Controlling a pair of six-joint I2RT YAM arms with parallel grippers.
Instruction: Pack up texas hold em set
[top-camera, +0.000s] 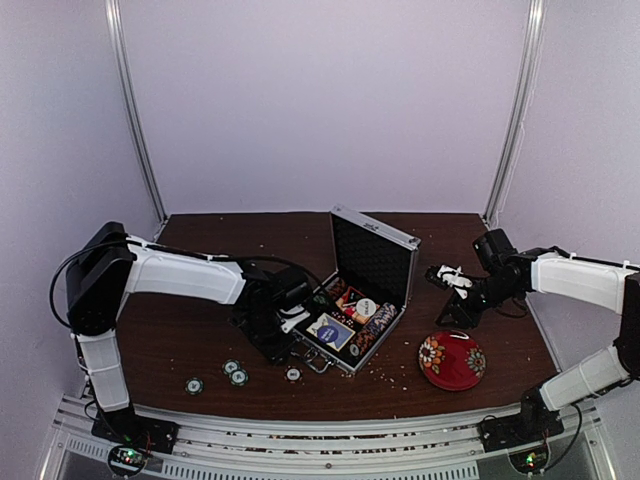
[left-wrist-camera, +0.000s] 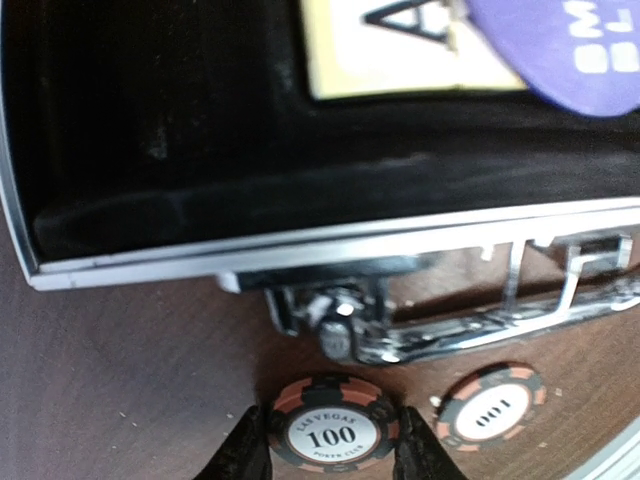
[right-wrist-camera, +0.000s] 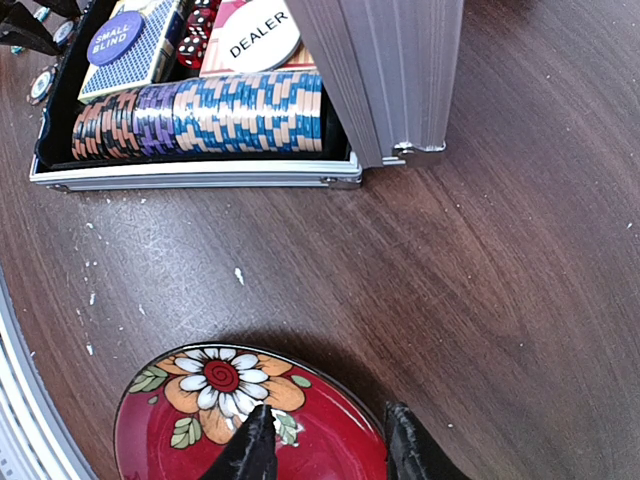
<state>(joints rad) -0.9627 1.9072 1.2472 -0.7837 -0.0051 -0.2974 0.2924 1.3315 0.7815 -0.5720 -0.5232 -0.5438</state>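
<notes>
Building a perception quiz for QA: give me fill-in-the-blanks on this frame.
The chip flanked by the left claw is marked ___. The right claw hangs over the bowl, whose painted flower has ___ petals. The white disc in the briefcase reads ___. The purple disc on the card deck box reads SMALL ___.
Missing words: 100; white; DEALER; BLIND.

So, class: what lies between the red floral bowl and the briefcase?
Only bare table with a few pale crumbs separates bowl and briefcase, seen in the right wrist view.
</notes>
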